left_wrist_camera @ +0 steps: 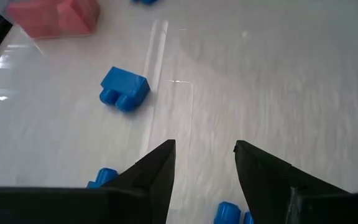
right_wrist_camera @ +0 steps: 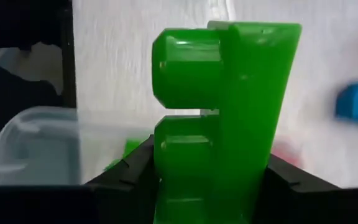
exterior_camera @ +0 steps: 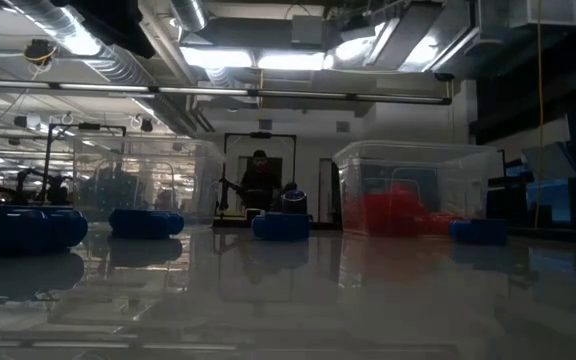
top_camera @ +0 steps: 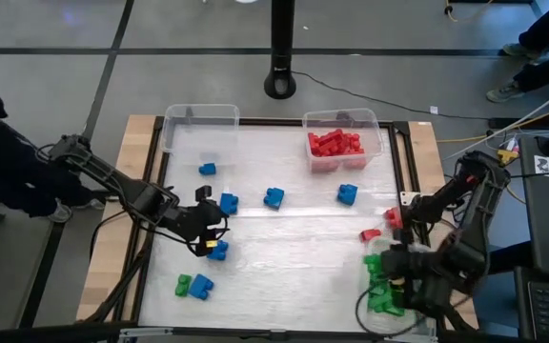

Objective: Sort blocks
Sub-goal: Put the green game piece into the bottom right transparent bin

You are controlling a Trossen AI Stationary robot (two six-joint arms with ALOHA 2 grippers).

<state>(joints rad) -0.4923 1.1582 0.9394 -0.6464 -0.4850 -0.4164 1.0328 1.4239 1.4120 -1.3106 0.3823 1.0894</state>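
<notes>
high view: straight down over the whole table and both arms.
low view: at tabletop level, facing the room beyond.
left wrist view: close above the tabletop, past its own fingers.
right wrist view: right against a green block.
shared: red-filled bin, in high and low views.

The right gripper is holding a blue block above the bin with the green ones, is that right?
Not quite: the block in the right gripper is green, not blue, as the right wrist view shows. It is indeed held over the bin with the green blocks.
</notes>
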